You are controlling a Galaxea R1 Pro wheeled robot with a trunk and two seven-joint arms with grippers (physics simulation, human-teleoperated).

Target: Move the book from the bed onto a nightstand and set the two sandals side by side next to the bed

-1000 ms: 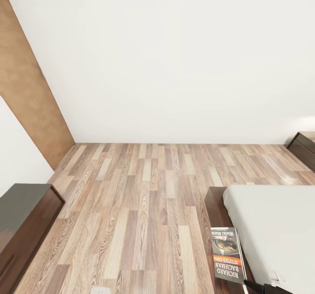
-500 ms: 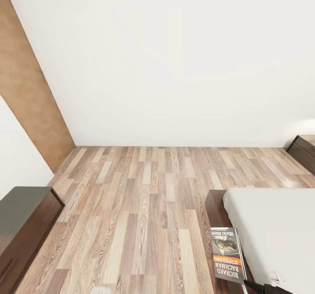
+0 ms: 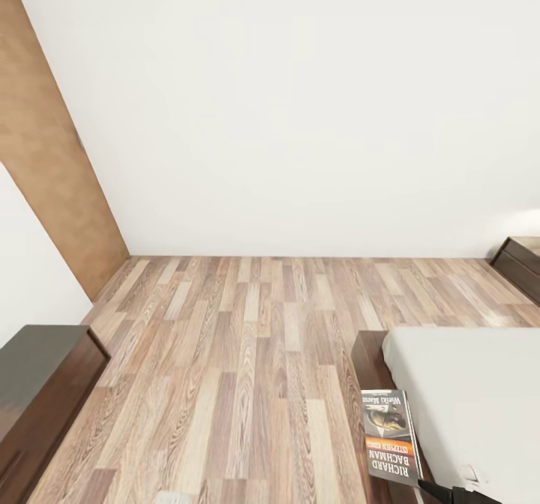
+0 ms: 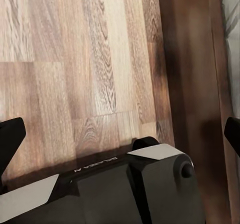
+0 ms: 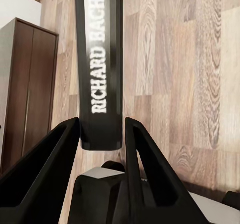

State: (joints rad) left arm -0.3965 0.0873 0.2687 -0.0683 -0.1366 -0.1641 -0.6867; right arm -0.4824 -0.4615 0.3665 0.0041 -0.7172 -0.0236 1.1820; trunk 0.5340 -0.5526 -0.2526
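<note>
The book [image 3: 390, 433] has a dark cover with white "Richard Bachman" lettering and an orange band. It hangs over the edge of the bed's dark frame [image 3: 369, 354], beside the pale mattress [image 3: 472, 399]. My right gripper [image 3: 439, 491] is shut on it. In the right wrist view the book's spine [image 5: 100, 64] sits between the two black fingers of the right gripper [image 5: 102, 129]. My left gripper [image 4: 120, 134] is open over the plank floor beside the bed frame [image 4: 190, 59]. A nightstand [image 3: 517, 260] stands at the far right by the wall. The sandals are out of view.
A dark wooden cabinet [image 3: 37, 384] stands at the near left, also seen to the left of the book in the right wrist view. A brown door panel [image 3: 45, 151] leans along the left wall. Wood-plank floor [image 3: 240, 354] stretches to the white wall ahead.
The head camera has tilted up a little, so the floor and bed sit lower in the picture. The book stays held in the right gripper at the same spot.
</note>
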